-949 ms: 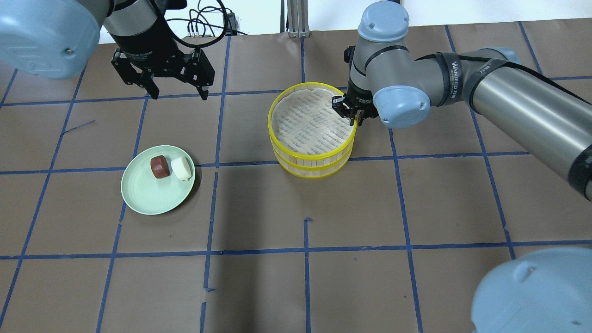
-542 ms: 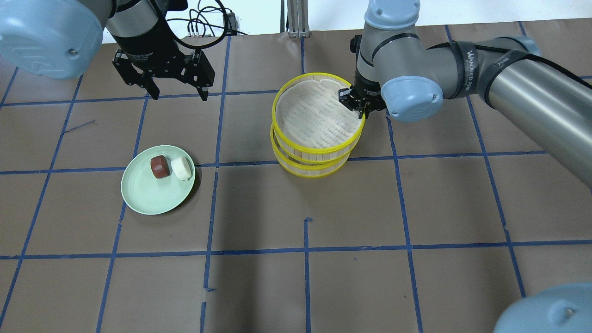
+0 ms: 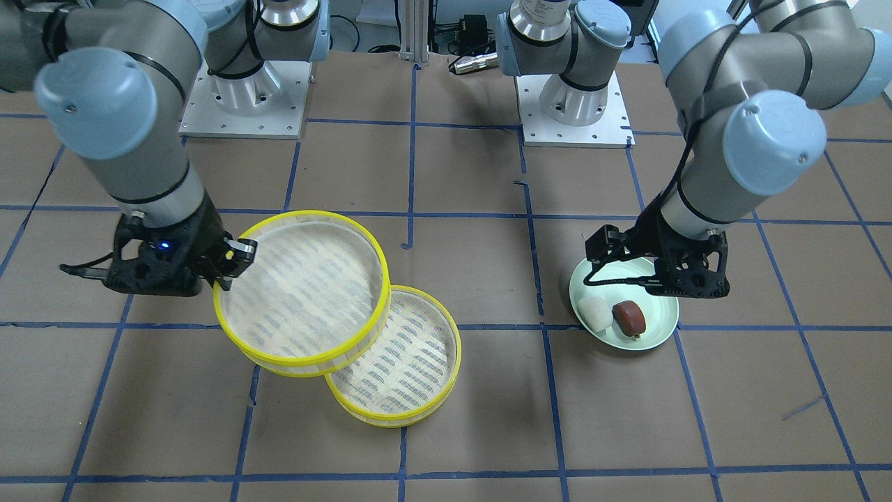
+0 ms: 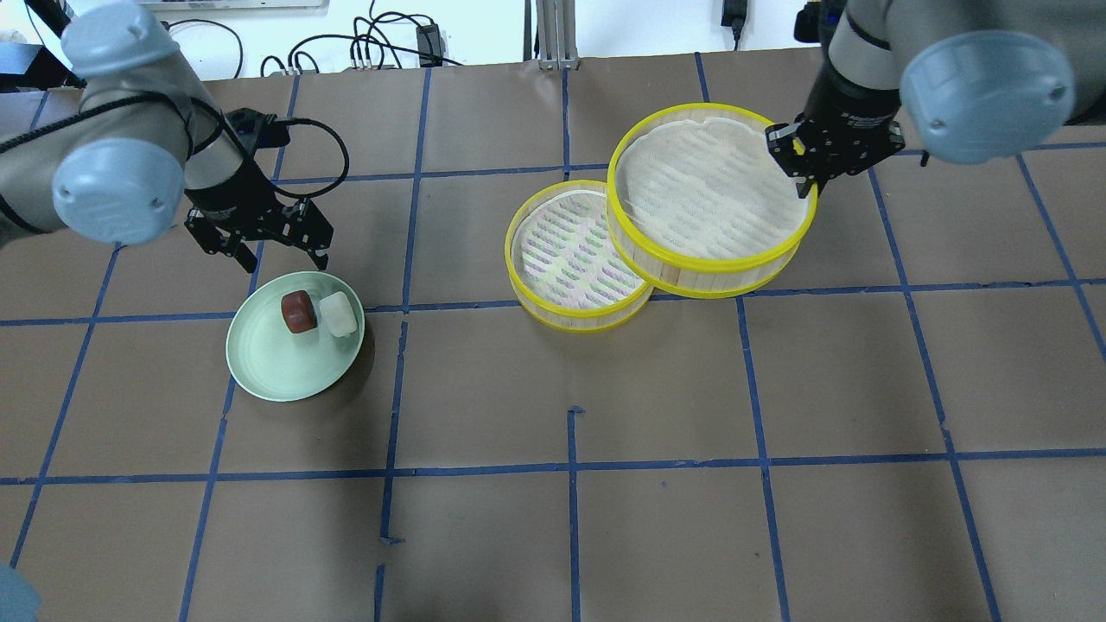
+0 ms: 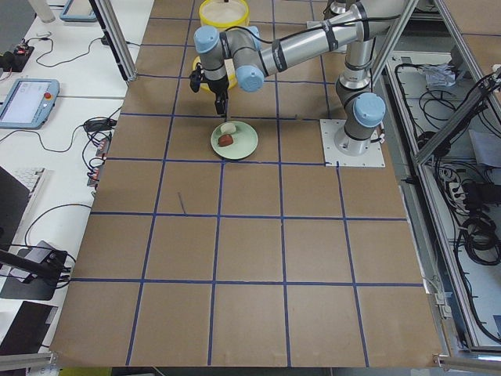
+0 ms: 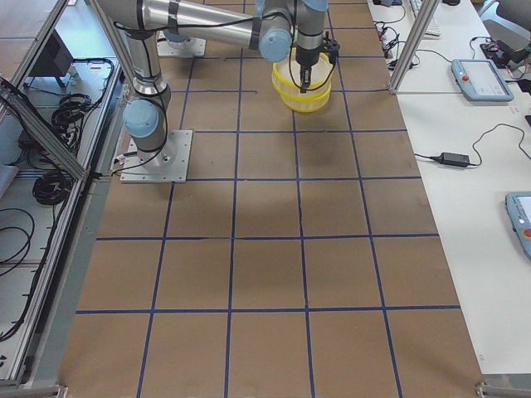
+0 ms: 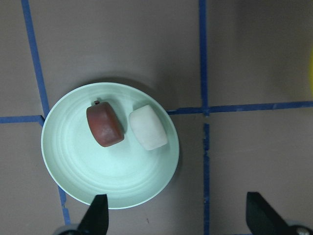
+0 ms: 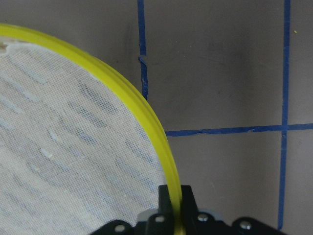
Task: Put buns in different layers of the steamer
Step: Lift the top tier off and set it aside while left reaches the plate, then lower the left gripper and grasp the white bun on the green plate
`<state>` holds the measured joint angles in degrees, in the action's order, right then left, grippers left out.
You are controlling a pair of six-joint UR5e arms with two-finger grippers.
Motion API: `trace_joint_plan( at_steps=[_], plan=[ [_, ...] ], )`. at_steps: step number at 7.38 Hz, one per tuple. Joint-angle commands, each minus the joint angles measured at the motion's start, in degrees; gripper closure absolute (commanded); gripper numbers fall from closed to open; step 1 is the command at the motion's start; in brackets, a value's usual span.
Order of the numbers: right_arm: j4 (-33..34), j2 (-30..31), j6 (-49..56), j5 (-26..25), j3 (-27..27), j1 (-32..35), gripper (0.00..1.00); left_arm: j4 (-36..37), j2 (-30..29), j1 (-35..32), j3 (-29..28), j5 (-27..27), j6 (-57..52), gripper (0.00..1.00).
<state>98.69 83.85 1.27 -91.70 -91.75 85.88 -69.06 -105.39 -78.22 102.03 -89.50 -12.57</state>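
My right gripper point(image 4: 812, 181) is shut on the yellow rim of the upper steamer tray point(image 4: 704, 186) and holds it raised, off to the right of the lower tray point(image 4: 566, 255), which stands on the table. The right wrist view shows the fingers clamped on that rim point(image 8: 142, 103). The dark reddish-brown bun point(image 4: 296, 311) and the white bun point(image 4: 339, 314) lie side by side on a pale green plate point(image 4: 268, 363). My left gripper point(image 4: 275, 255) is open and empty, above the plate's far edge. In the left wrist view both buns point(image 7: 104, 125) point(image 7: 148, 129) show between the open fingers.
The table is covered in brown paper with a grid of blue tape lines. Cables and a metal post lie at the far edge. Both trays have cloth-lined floors.
My right gripper has lifted the upper tray off the lower one and carried it to the right. My left arm has come down toward the plate, still open.
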Motion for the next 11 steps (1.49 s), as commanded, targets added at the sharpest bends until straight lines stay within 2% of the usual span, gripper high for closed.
trace_joint_plan(
  at_steps=[1, 2, 3, 7, 9, 11],
  plan=[
    [-8.2, 6.3, 4.6, -3.9, 1.6, -5.5, 0.89, 11.6, -6.0, 1.0, 4.6, 0.2, 1.4, 0.01],
    [-9.0, 5.9, 7.7, -3.4, 1.2, -8.2, 0.91, 11.8, -6.1, 0.8, 4.6, 0.5, 3.6, 0.05],
    [-8.8, 5.1, 8.5, -0.8, 0.9, -9.9, 0.91, 11.7, -6.3, 0.6, 3.9, 2.9, 4.2, 0.06],
    [-8.5, 5.3, 8.3, -0.9, 1.5, -10.0, 0.91, 11.1, -6.1, -2.5, 3.2, 2.6, 7.7, 0.06],
    [-8.5, 5.3, 8.4, -1.1, 1.5, -10.0, 0.91, 11.0, -6.4, -2.5, 4.1, 2.4, 8.0, 0.25],
    [-8.6, 5.4, 7.5, -0.8, 1.3, -9.9, 0.91, 8.4, -6.3, -2.4, 4.1, 2.3, 7.7, 0.51]
  ],
)
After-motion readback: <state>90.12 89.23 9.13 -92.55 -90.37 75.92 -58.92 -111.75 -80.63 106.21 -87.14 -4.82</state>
